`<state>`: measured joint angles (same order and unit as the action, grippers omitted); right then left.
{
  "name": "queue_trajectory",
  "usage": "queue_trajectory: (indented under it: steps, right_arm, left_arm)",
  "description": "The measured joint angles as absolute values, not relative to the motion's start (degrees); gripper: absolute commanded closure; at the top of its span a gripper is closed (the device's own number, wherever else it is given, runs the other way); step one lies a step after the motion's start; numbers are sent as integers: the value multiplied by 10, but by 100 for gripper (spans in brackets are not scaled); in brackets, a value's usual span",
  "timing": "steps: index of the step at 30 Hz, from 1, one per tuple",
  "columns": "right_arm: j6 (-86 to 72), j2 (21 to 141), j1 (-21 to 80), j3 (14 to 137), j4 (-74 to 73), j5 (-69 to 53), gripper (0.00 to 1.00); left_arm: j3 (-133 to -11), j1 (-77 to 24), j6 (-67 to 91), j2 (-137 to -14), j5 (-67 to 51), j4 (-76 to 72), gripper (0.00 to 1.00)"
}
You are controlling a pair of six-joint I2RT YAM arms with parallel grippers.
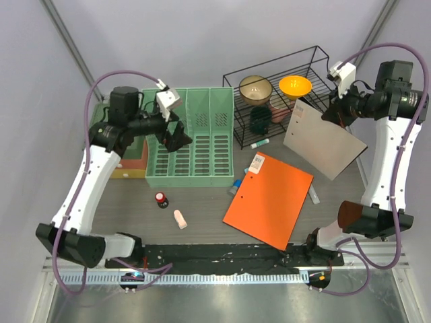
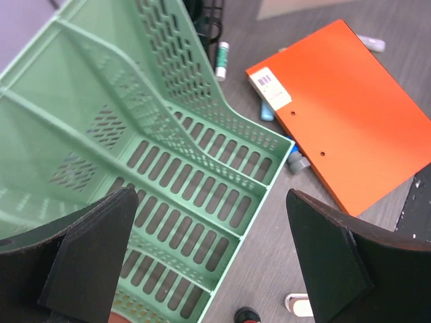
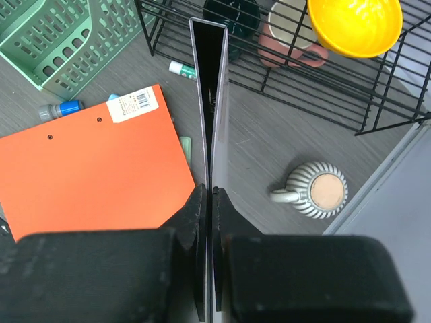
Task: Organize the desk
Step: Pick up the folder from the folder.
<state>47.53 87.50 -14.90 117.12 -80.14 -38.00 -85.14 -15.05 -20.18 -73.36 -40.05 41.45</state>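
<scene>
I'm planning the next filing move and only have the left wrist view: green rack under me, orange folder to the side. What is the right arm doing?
Observer: The right gripper is shut on the edge of a grey folder.
Operator: Is there anything in the wire rack behind the green one?
Observer: A yellow bowl sits in the black wire rack, towards its right end.
Operator: Is there anything loose near the right arm?
Observer: A striped mug stands upside down on the desk, just outside the rack. Only the right wrist view shows it.
</scene>
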Motion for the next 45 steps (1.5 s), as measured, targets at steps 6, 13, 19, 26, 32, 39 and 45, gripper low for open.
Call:
queue_trajectory:
  steps: [6, 13, 19, 26, 32, 39, 45]
  right_arm:
    - [475, 859, -127, 1150, -795, -369, 99]
    - [476, 858, -121, 1132, -795, -358, 99]
    - [474, 852, -101, 1140, -795, -342, 99]
    - [459, 847, -60, 1168, -798, -335, 99]
    - [447, 838, -30, 1189, -798, -335, 99]
    - [431, 819, 5, 1214, -798, -348, 99]
    - [413, 802, 53, 1224, -799, -366, 99]
  left_arm:
    - [-897, -226, -215, -810, -387, 422, 1]
    - [-903, -260, -205, -842, -387, 414, 1]
    - [-927, -284, -205, -868, -412, 397, 1]
    - [-987, -323, -213, -942, -450, 381, 0]
    - [-1013, -332, -186, -986, -461, 351, 0]
    - [-1025, -339, -173, -995, -461, 322, 0]
    - [-1025, -340, -185, -995, -501, 315, 0]
